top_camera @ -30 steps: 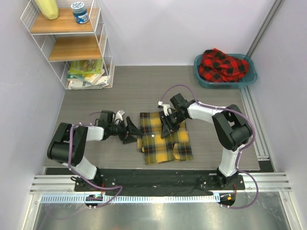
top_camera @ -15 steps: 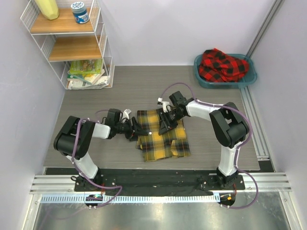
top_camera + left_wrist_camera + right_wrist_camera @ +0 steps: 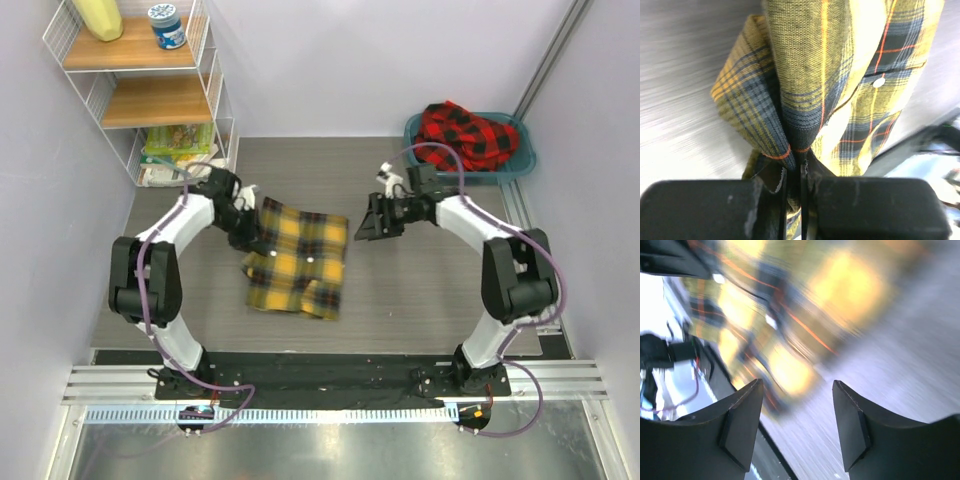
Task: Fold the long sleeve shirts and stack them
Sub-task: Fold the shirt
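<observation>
Right wrist blurred, probably yellow shirt (image 3: 840, 295), cropped

The left arm (image 3: 175, 218) and right arm (image 3: 465, 215) have white links, black joints and purple cables

The counter (image 3: 430, 290) is a grey, wood-grained surface closed in by pale walls at the far side and on both flanks. The yellow-and-black shirt (image 3: 295, 262) lies on it left of the middle, folded into a rough rectangle set slightly askew, the middle of its left edge bunched up off the surface. A teal basin (image 3: 522, 166) sits in the far right corner, close to the wall. A white wire shelf rack (image 3: 150, 100) stands in the far left corner. A pale metal track (image 3: 527, 250) runs along the right wall, and a black base plate (image 3: 330, 375) spans the near edge.
</observation>
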`<state>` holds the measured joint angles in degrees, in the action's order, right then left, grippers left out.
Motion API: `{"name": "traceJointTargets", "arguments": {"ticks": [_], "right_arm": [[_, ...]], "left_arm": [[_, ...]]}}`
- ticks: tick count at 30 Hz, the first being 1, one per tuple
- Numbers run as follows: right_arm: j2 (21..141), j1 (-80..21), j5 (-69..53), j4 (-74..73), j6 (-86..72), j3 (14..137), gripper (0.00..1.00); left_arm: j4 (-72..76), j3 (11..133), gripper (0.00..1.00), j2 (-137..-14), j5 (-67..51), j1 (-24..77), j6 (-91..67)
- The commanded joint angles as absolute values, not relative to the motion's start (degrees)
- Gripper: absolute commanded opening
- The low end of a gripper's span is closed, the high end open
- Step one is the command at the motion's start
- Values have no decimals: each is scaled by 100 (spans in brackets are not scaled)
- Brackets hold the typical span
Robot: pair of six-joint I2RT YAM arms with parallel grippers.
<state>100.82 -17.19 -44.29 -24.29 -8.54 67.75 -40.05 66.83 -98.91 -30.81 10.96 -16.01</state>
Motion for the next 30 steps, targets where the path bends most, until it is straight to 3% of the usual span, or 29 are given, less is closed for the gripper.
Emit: {"name": "traceJointTargets", "arguments": {"ticks": [1, 5, 7, 11, 17, 21, 23, 26, 30], "right_arm": [[9291, -1346, -4641, -2733, -651, 6583, 64], [9018, -1231, -4719, -2839, -554, 6355, 64], [8913, -1161, -4763, -2848, -589, 6224, 64], [8833, -1064, -4843, -2839, -597, 6091, 64], [8763, -888, -4922, -2778, -642, 5784, 64], [8789, -826, -4975, -2769, -659, 5538, 64], [8780, -826, -4975, -2777, -633, 5441, 64], [8807, -817, -4948, -2786, -659, 5370, 65], [8868, -826, -4940, -2769, -747, 5353, 71]], "left_arm": [[-6976, 8188, 0, -9633, -1330, 914, 438], [-8031, 10855, 0, -9939, 444, 1133, 1027], [-8462, 11502, 0, -10115, 1474, 1572, 1229], [-8008, 10805, 0, -9897, 2688, 2895, 1213], [-6421, 8764, 0, -10352, 2637, 4225, 274], [-6126, 9104, 0, -11807, 2408, 4736, 35], [-6310, 9832, 2, -12258, 2095, 4860, -228], [-6872, 10756, 20, -12691, 1375, 4913, -387], [-7066, 11214, 82, -12192, 181, 5054, 156]]}}
